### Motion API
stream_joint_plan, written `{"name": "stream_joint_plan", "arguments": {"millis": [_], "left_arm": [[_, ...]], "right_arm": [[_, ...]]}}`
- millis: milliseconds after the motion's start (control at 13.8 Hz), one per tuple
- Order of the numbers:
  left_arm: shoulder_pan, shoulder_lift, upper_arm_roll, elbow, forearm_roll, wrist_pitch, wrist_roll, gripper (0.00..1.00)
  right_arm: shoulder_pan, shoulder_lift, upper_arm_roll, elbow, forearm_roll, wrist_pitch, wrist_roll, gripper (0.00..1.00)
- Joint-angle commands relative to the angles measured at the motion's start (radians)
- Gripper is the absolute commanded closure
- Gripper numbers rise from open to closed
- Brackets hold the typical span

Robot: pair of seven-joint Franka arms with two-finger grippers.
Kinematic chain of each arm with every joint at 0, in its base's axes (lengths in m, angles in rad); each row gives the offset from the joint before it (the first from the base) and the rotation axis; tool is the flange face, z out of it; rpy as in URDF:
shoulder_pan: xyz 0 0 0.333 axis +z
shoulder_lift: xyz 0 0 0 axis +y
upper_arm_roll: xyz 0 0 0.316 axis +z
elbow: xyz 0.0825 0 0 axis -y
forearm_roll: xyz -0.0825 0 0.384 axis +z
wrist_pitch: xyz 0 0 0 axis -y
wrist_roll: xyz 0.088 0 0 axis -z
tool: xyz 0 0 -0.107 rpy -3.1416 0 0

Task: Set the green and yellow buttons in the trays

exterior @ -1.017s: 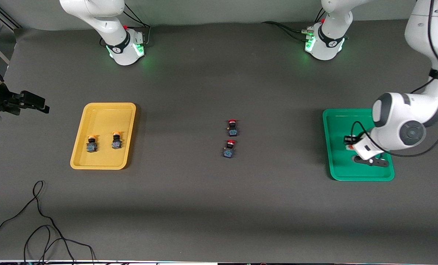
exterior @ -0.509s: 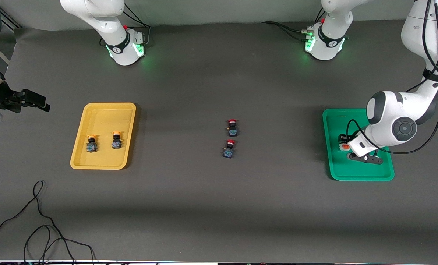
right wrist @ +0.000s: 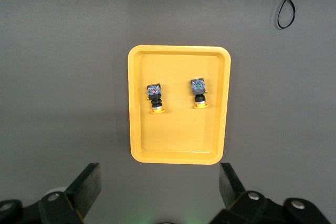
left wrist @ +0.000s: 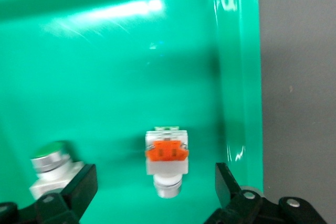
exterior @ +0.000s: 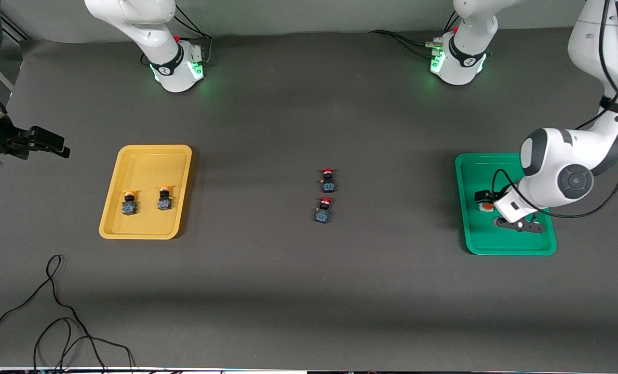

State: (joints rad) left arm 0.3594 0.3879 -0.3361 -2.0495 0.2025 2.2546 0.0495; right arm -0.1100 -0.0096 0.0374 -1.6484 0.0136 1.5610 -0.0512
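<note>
A: At the right arm's end of the table, what shows?
B: The right gripper (right wrist: 157, 192) hangs high, fingers (right wrist: 86, 184) spread wide and empty, above the yellow tray (exterior: 112, 218). Two yellow buttons (exterior: 129, 202) lie inside it, side by side, apart.

A: And mid-table?
B: Two red buttons (exterior: 327, 180) lie on the mat, one nearer the front camera, close but apart.

A: The left arm's end?
B: The left gripper (left wrist: 155, 192) is moving above the green tray (exterior: 467, 171), fingers (left wrist: 226, 182) wide, straddling the orange button (left wrist: 167, 158) without touching it. The green button (left wrist: 52, 163) lies beside one finger.
</note>
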Motion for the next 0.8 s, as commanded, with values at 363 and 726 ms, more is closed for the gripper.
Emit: {"name": "stream_joint_plan", "arguments": {"millis": [363, 726], "left_arm": [[-0.03, -0.15, -0.107, 0.67, -0.009, -0.86, -0.051, 0.0], [-0.03, -0.15, -0.133, 0.802, -0.011, -0.988, -0.048, 0.0]], "right_arm": [[-0.01, -0.007, 0.015, 0.01, -0.035, 0.007, 0.025, 0.0], [-0.01, 0.008, 0.015, 0.03, -0.035, 0.005, 0.027, 0.0]]}}
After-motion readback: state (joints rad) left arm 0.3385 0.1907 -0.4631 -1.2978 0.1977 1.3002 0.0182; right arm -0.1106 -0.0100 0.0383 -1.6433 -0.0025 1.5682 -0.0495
